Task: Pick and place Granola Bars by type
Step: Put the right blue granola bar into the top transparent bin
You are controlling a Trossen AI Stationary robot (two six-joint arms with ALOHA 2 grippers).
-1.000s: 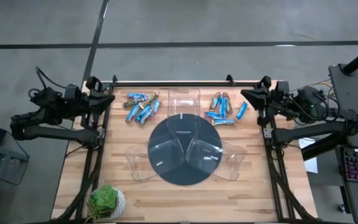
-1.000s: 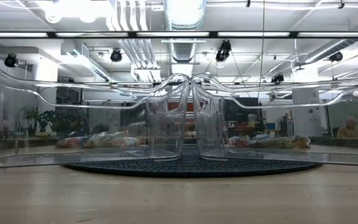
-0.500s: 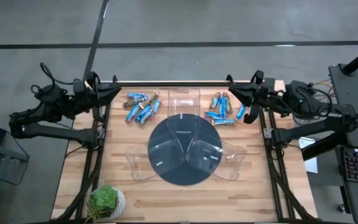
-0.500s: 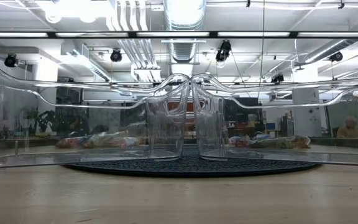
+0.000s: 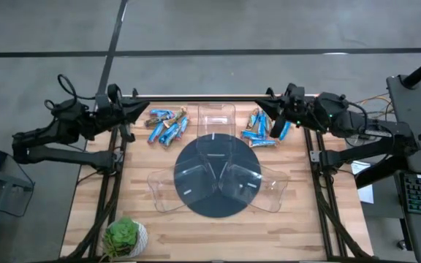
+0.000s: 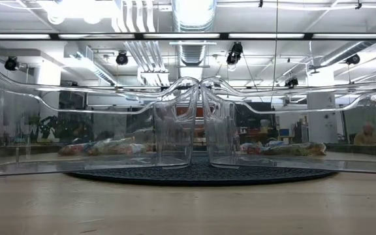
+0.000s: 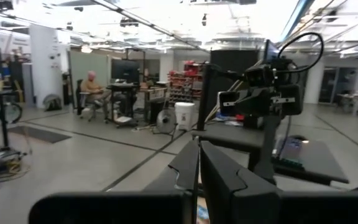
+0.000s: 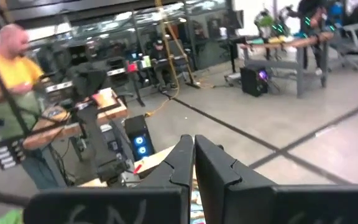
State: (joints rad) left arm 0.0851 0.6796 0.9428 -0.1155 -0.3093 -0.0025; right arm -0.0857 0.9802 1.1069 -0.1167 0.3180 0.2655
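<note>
High view: Granola Bars (image 5: 165, 123) are heaped in two far piles flanking clear trays (image 5: 216, 120) on a dark disc (image 5: 209, 207). Left gripper (image 5: 131, 107) and right gripper (image 5: 275, 110), fingers pressed together, are held empty beside them. A potted plant (image 5: 125, 237) occupies the near left corner.

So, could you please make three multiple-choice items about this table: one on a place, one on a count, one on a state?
1. Where is the potted plant?
A. at the table's near left corner
B. on the dark round mat
C. between the bar piles

2. How many piles of granola bars lie on the table?
A. one
B. two
C. four

3. How are the right gripper's fingers?
A. wide open
B. shut on a bar
C. shut, holding nothing

Key: 1 A, the high view shows it there. 2 B, one pile lies on each side of the far clear tray. 3 C, the right wrist view shows them together and empty.
</note>
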